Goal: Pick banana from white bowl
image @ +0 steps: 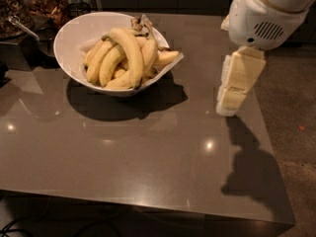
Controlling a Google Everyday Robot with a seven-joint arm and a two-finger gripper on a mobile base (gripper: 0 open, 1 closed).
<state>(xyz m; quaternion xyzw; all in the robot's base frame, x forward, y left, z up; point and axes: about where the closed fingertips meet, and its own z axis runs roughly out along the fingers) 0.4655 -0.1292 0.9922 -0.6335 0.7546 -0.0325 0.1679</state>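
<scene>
The white bowl (74, 38) stands on the grey table at the back left, with its rim drawn to a point on the right. It holds a bunch of yellow bananas. The banana (129, 51) is the longest, thickest curved one and lies on top of the pile, dark stem end at the upper left. My gripper (231, 98) hangs from the white arm over the table's right side, well to the right of the bowl and apart from it. It holds nothing that I can see.
The grey table (148, 152) has its right edge just beside the gripper and its front edge near the bottom. Glass jars (34, 4) and a dark box with a spoon stand at the back left, behind the bowl.
</scene>
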